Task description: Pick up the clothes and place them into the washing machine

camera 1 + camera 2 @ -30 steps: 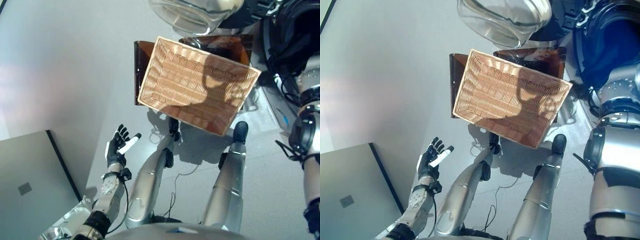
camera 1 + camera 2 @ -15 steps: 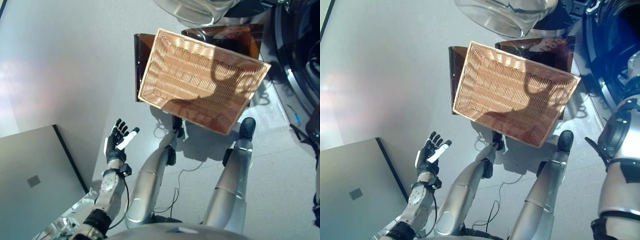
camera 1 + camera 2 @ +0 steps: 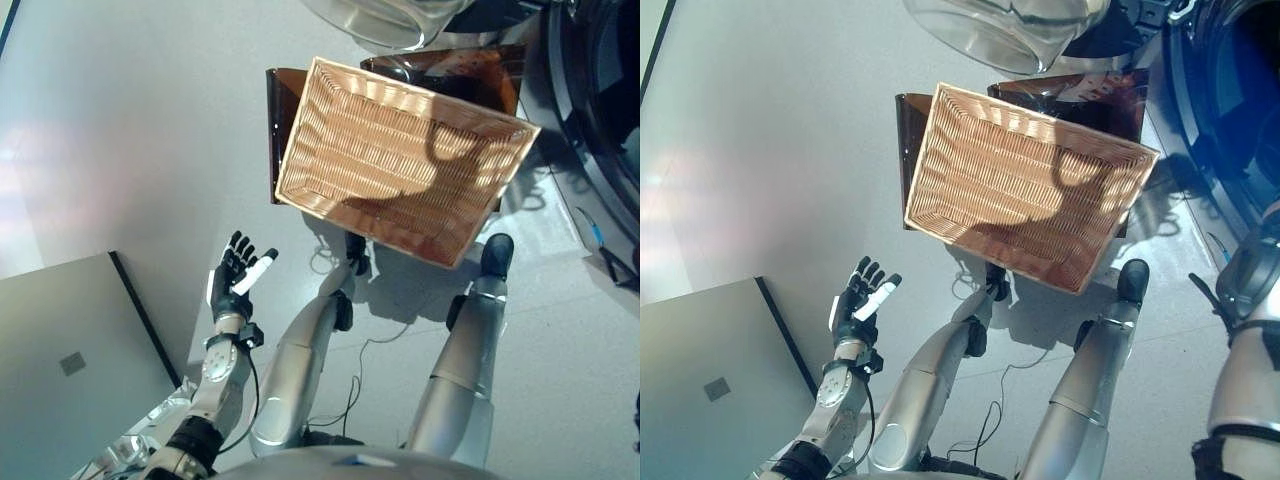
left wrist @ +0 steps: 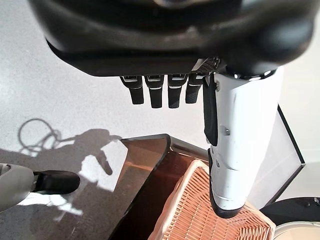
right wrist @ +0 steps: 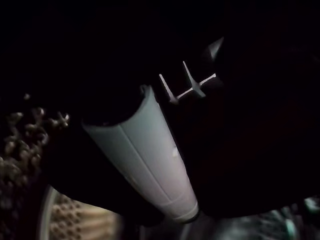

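The woven basket (image 3: 400, 160) sits on a brown low table (image 3: 275, 120) ahead of me, and no clothes show inside it. The washing machine's opening (image 3: 1230, 90) is at the right, its glass door (image 3: 1000, 30) swung open at the top. My left hand (image 3: 238, 275) hovers over the floor at the lower left, fingers (image 4: 160, 90) straight, holding nothing. My right arm (image 3: 1250, 300) reaches toward the machine. In the right wrist view only my right hand's white thumb (image 5: 145, 155) shows in the dark drum. No clothes can be made out there.
A grey flat panel (image 3: 60, 370) lies on the floor at the lower left. The drum's perforated wall (image 5: 65, 215) shows beside my right thumb. Grey floor (image 3: 120, 150) spreads to the left of the basket.
My right arm has moved further right, out of the left eye view, toward the machine. The camera has shifted a little. The left hand has hardly moved.
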### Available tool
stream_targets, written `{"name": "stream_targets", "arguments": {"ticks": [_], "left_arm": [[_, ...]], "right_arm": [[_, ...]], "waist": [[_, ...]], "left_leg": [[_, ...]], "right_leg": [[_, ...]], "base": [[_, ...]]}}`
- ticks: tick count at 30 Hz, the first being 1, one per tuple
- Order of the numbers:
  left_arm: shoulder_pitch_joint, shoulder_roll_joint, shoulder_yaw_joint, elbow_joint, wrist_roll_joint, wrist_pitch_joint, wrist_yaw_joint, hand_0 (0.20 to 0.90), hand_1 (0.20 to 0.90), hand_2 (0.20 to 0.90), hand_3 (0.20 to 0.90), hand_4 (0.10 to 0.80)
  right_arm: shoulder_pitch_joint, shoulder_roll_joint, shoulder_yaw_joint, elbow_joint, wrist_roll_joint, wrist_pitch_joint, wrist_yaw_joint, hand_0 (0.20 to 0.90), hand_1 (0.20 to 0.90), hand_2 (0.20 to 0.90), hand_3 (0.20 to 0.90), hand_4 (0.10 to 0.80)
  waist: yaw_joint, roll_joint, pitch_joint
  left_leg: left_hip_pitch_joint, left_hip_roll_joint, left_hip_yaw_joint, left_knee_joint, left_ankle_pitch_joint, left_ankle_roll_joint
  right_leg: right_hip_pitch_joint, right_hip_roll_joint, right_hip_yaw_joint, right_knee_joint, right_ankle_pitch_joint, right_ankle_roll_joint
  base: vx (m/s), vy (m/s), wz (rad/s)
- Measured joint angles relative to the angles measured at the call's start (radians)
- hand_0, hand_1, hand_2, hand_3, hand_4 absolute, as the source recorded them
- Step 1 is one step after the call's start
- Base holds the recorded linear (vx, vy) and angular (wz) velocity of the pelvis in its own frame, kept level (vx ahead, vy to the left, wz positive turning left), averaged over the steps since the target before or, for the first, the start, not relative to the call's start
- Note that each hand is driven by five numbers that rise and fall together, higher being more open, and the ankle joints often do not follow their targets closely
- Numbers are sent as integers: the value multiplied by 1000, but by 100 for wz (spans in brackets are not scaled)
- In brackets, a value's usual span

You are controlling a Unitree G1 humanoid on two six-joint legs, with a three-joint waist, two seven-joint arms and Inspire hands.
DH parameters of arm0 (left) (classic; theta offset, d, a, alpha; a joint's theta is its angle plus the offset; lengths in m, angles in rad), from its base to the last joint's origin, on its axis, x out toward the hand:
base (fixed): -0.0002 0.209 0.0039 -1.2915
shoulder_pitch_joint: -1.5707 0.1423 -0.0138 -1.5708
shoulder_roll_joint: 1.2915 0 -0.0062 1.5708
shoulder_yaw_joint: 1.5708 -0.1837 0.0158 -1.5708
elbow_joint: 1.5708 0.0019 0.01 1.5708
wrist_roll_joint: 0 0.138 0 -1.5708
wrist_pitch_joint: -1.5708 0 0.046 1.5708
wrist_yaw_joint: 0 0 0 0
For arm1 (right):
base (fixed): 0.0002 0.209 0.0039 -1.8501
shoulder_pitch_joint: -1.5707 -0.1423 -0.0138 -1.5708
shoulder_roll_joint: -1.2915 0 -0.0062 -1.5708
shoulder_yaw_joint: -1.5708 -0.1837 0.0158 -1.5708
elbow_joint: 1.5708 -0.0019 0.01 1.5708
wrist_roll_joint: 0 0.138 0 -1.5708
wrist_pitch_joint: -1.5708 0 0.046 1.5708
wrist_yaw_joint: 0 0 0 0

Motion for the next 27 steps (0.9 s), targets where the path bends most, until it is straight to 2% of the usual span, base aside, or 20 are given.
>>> {"name": "stream_targets", "arguments": {"ticks": [2, 3, 4, 5, 6, 10, 18, 22, 27], "left_arm": [[0, 0, 0, -1, 0, 0, 0, 900, 900, 900, 900, 800], [0, 0, 0, -2, 0, 0, 0, 900, 900, 900, 900, 800], [0, 0, 0, -2, 0, 0, 0, 900, 900, 900, 900, 800], [1, 1, 1, -3, 0, 0, 0, 900, 900, 900, 900, 800], [2, 2, 1, -7, 0, 1, 0, 900, 900, 900, 900, 800], [3, 20, 2, -23, 1, 1, 3, 900, 900, 900, 900, 800], [7, 22, 2, -31, 14, 2, 29, 900, 900, 900, 900, 800], [7, 23, 3, -41, 16, 2, 34, 900, 900, 900, 900, 800], [11, 32, 5, -55, 23, 2, 47, 900, 900, 900, 900, 800]], "right_arm": [[0, 0, 0, 1, -2, 0, -12, 200, 200, 200, 200, 300], [0, 0, 1, 1, -12, 2, -20, 282, 282, 282, 282, 359], [0, 0, 2, 2, -15, 2, -25, 282, 282, 282, 282, 359], [-2, -1, 5, 20, -28, 12, -29, 700, 700, 700, 700, 657], [-5, -5, 7, 30, -38, 26, -33, 900, 900, 900, 900, 800], [-22, -9, 61, 86, -97, 112, -82, 900, 900, 900, 900, 800], [-21, -13, 114, 91, -246, 197, -121, 900, 900, 900, 900, 800], [-21, -15, 124, 98, -269, 206, -138, 900, 900, 900, 900, 800], [-21, -23, 174, 132, -361, 273, -169, 900, 900, 900, 900, 800]], "waist": [[-1, 0, 0], [-2, 0, 0], [0, 0, 0], [2, 1, 0], [3, 1, 0], [3, 2, -1], [-2, 2, -2], [-3, 2, -2], [0, 2, -2]], "left_leg": [[0, 0, 1, 3, -1, 1], [0, 0, 3, 7, -2, 1], [0, 0, 4, 10, -4, 1], [0, 0, 5, 17, -9, 2], [0, 0, 6, 21, -10, 2], [-2, 0, 7, 39, -16, 4], [-4, 2, 8, 53, -18, 5], [-4, 4, 8, 52, -18, 6], [-4, 7, 8, 56, -19, 5]], "right_leg": [[0, 0, 2, 0, 1, 0], [0, 1, 4, 1, 1, 1], [0, 1, 6, 2, 1, 1], [3, 1, 10, 3, 2, 1], [3, 2, 11, 4, 3, 3], [7, 2, 17, 8, 4, 5], [12, 4, 21, 3, 10, 3], [16, 6, 20, -4, 12, 2], [18, 8, 19, -3, 12, 1]], "base": [[0, 0, 0], [33, 6, -3], [5, 14, -5], [39, 7, -5], [-85, 23, -4], [-58, 14, -2], [-26, 11, -1], [-18, 14, -1], [-23, 7, 0]]}}
